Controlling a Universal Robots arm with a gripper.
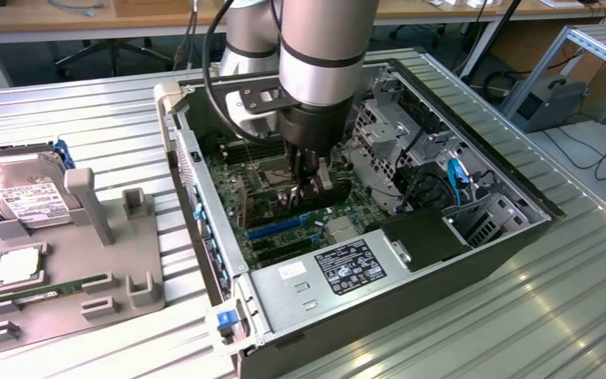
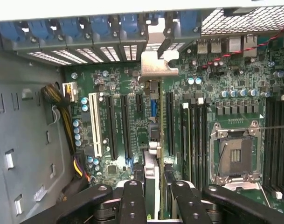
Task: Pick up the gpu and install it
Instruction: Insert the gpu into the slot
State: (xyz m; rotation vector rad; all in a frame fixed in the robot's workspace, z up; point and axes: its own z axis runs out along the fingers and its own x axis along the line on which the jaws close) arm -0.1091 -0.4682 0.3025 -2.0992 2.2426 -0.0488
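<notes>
pinching gpu (image 2: 151, 175) edge-on in claw (image 2: 155, 199); upright over motherboard (image 2: 202, 93) slots; silver bracket end near rear wall of case (image 2: 25, 154)

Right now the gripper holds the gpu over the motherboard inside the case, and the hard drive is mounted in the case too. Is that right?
Not quite. The hard drive is not in the case: the exterior view shows it propped on the grey stand outside, at that view's left. The rest is right: the gripper holds the gpu over the motherboard inside the case.
</notes>
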